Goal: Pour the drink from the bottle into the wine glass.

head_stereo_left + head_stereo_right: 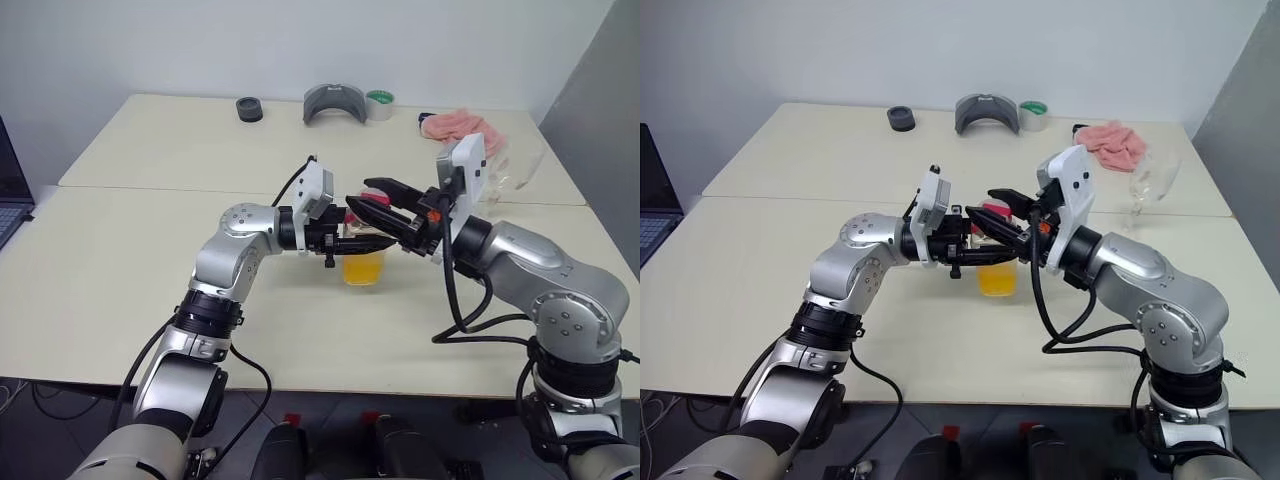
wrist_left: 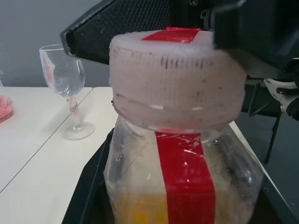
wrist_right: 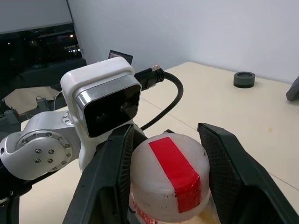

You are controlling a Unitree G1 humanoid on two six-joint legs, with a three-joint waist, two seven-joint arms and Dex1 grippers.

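Cream-coloured surface (image 1: 120,300) spreads under both arms, which meet over its middle. On the left, the left claw (image 1: 338,238) reaches in level from the side and is pressed tight on the bottle (image 2: 182,182), pinching its clear, squarish body below the cap; the bottle is held upright above the surface, a grip that looks meant to steady it while the other arm works. Orange-yellow drink (image 1: 362,268) fills the lower part of the bottle, below the red strip of label that runs up its side and over the top.

Directly above, the right claw (image 3: 166,163) comes in from the opposite side, its two black fingers (image 3: 107,172) straddling the pale ribbed cap (image 2: 177,79). One finger sits against the cap's edge, while the other presses on the opposite side, so the claw is closed on the cap and grips it. Judged from this pose, the step in hand is unscrewing: one arm braces, the other takes the cap, since nothing can be poured while it is on.

Further right, near the seam across the surface, the wine glass (image 1: 1148,190) stands upright on its foot and appears empty, well apart from both arms. It waits there for the pour, which has not begun. A pink cloth (image 1: 1112,138) lies just behind it, with a grey curved object (image 1: 986,112), a roll of tape (image 1: 1033,115) and a small dark ring (image 1: 903,118) along the back.
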